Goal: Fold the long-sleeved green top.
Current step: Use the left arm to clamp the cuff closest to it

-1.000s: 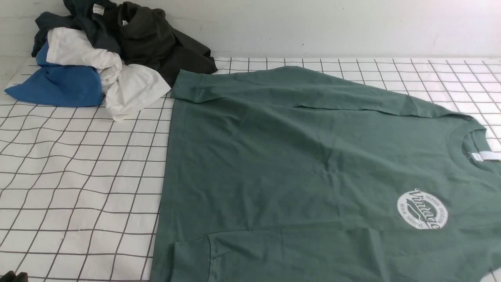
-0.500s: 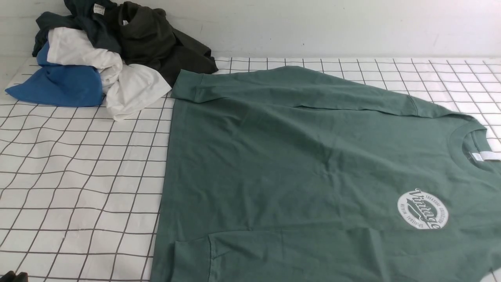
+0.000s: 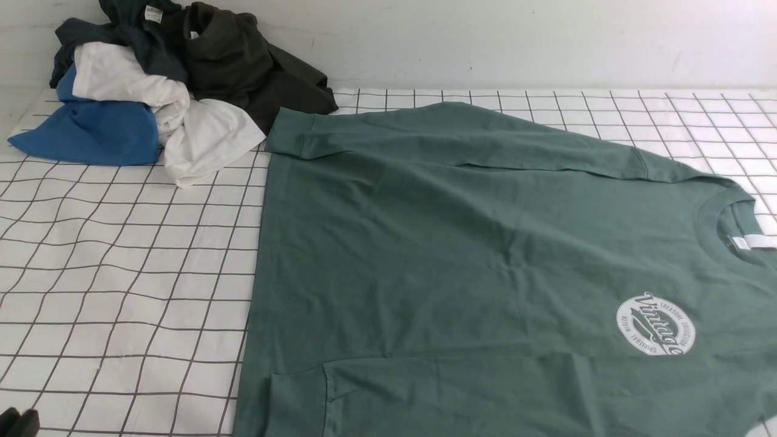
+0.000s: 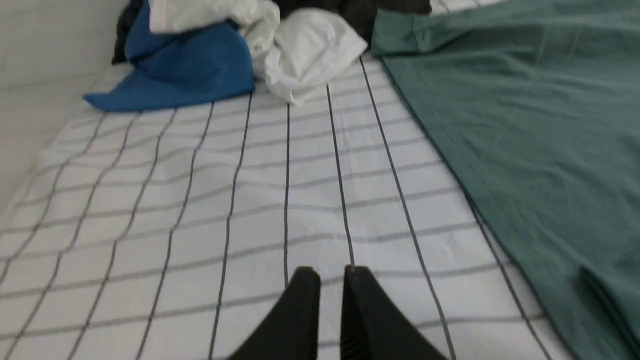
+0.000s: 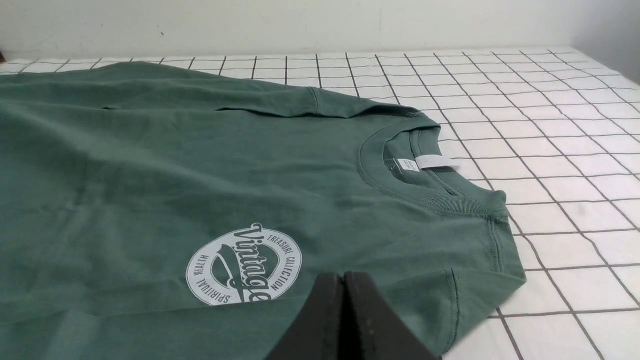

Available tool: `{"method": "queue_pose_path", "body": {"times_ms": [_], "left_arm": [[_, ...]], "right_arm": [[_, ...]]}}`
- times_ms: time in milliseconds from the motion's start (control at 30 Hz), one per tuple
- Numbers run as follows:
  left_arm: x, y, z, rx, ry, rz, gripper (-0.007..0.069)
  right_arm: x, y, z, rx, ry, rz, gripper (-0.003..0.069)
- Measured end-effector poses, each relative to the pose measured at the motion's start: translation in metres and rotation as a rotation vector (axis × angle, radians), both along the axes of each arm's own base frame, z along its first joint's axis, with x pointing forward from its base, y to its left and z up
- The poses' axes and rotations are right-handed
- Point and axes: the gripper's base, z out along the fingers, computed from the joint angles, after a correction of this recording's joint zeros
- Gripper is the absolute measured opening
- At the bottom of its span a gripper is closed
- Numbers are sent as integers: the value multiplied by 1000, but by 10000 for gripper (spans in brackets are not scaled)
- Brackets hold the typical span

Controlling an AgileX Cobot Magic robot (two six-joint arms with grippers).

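the light was bright, even and diffuse in all three views. shadows were soft and shallow: a thin one along the hem of the green long-sleeved top (image 3: 455, 243) on the white checked bench (image 3: 121, 273), darker ones inside the pile of clothes (image 3: 152, 91). the front view was sharp. the left wrist view was soft, its grid lines smeared near the left gripper (image 4: 331, 272). the right gripper (image 5: 344, 277) showed dark and blurred up close.

green top (image 3: 455, 243) cut off at front view's right & btm edges, neck label (image 5: 406, 165) txt too small
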Motion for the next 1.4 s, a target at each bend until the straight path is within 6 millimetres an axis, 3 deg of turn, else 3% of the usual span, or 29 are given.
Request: {"method": "queue_pose_path", "body": {"times_ms": [100,333,467,533,667,700,833,867,900,933,967,1000,1067,1167,1200,1267,1400], "left_arm": [[1,0,10,-5,-112,5,55],[-6,2,52,-39,-584,23,55],[-16,4,70,-100,-807,20,55],[-23,5,78,-183,-927,2,55],[-31,6,101,-301,-994,-29,54],[-36,6,124,-322,-1013,-43,48],[-30,2,196,-236,-854,-47,3],[-26,1,194,-231,-827,-44,1],[-13,1,214,-200,-720,-31,-6],[0,0,220,-196,-635,-21,-8],[15,0,221,-196,-540,-9,-8],[18,0,221,-197,-520,-7,-8],[57,-2,206,-192,-240,20,-8],[97,-12,163,-216,204,19,-8],[101,-14,159,-223,242,13,-8],[115,-29,129,-213,504,-48,-8],[134,-67,88,-147,801,-243,-6]], "right_arm": [[1,0,3,-15,-48,3,-10],[-6,5,53,-58,-610,47,-10],[-17,8,71,-4,-848,89,-10],[-20,8,76,38,-911,111,-10],[-24,9,83,81,-960,136,-10],[-26,10,95,77,-967,141,-10],[-26,12,149,26,-909,141,-10],[-25,12,152,28,-901,139,-10],[-17,10,168,9,-802,114,-10],[-10,8,176,5,-719,90,-10],[-2,5,180,0,-624,63,-10],[0,4,181,0,-604,57,-10],[23,-4,178,17,-342,-13,-10],[54,-11,154,62,25,-73,-10],[55,-11,152,65,48,-74,-10],[72,-6,122,86,374,-42,-10],[91,15,87,61,728,154,-10]]}}
